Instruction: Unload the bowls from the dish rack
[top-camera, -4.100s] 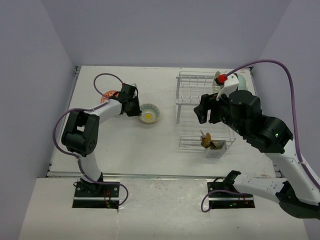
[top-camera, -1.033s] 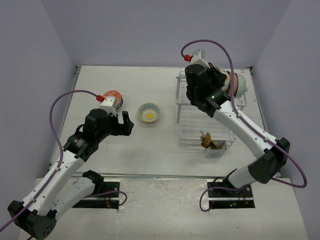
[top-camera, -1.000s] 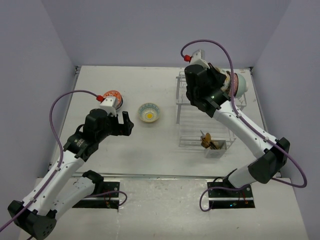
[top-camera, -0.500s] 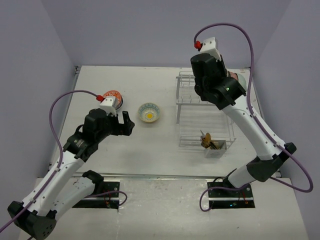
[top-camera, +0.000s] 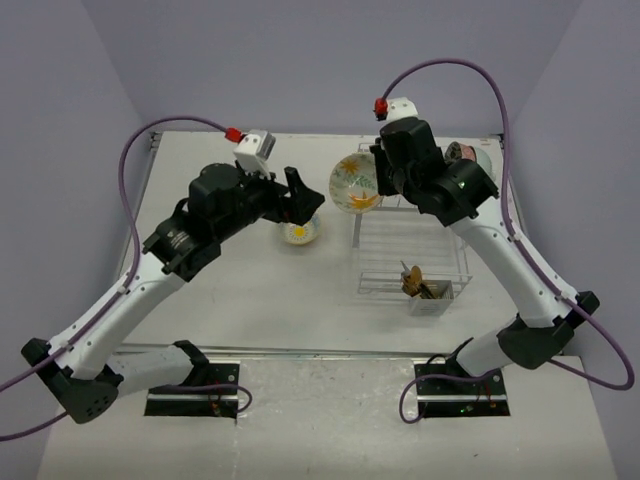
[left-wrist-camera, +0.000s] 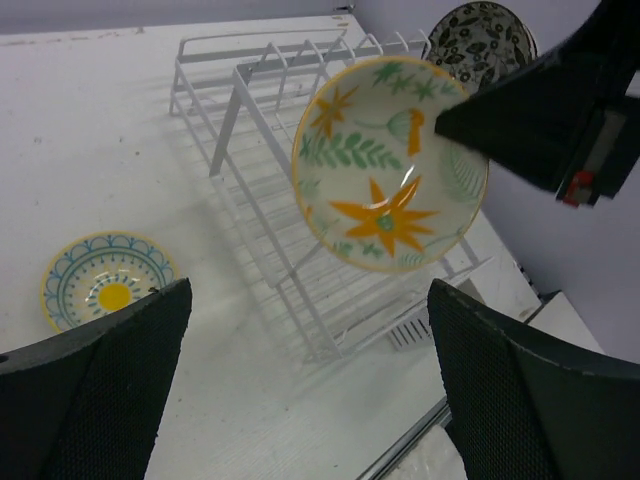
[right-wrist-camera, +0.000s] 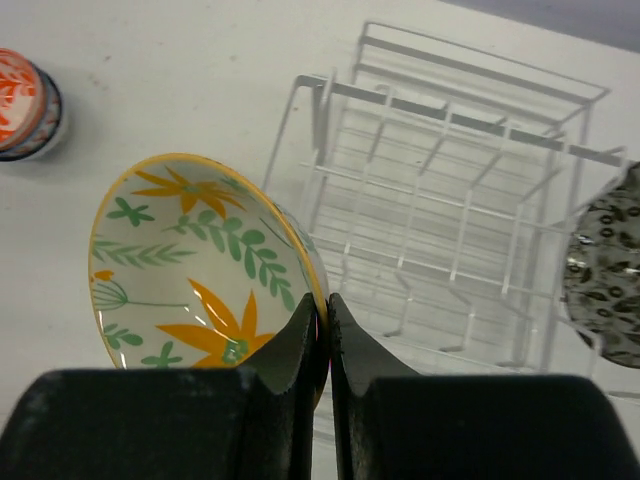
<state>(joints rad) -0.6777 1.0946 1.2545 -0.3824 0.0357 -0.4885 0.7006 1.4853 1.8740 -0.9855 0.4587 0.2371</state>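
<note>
Bowls, left to right: yellow-and-blue one (top-camera: 300, 233) flat on bench (top-camera: 250, 290), beneath wide-open, empty left end effector (top-camera: 303, 190); just right, glossy ceramic floral bowl (top-camera: 355, 183) airborne, tipped on edge, hollow facing left, thin rim pinched by clenched right end effector (right-wrist-camera: 325, 330); then white wire dish rack (top-camera: 410, 240), dark-patterned bowl (left-wrist-camera: 480, 30) at its far end.

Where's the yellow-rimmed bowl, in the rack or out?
Out. The right tool pinches the bowl by its rim, tipped, in the air beside the rack.

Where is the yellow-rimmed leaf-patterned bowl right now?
Top view, centre-right: the bowl hangs in the air at the left edge of the dish rack, its rim pinched in the right pincer.
</note>
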